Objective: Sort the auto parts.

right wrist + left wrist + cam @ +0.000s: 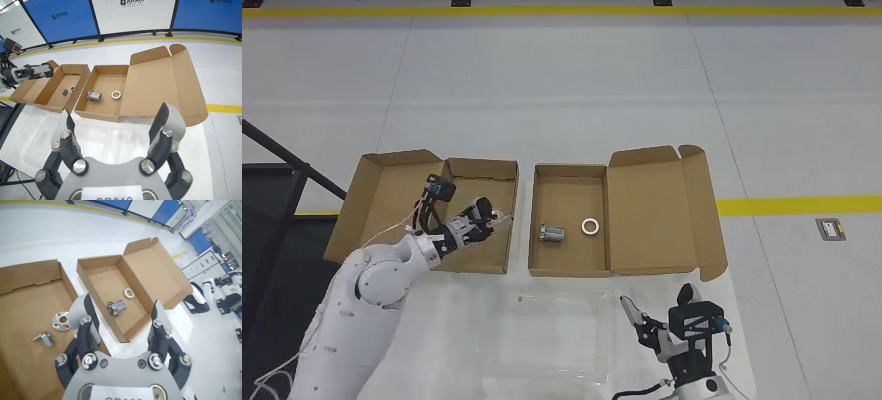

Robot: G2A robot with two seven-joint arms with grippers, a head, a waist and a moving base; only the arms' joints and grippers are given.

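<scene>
Left hand [494, 216] hides part of left box [480, 168] floor from above; flange [60, 321] edge behind hand

Left box [482, 172] and right box [572, 188] are matt cardboard; ring [591, 226], hub [552, 234] and flange [60, 321] are shiny metal.

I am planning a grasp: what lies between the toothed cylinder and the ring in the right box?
Only the bare cardboard floor of the right box; the toothed cylinder and the ring lie apart, as the right wrist view shows.
</scene>
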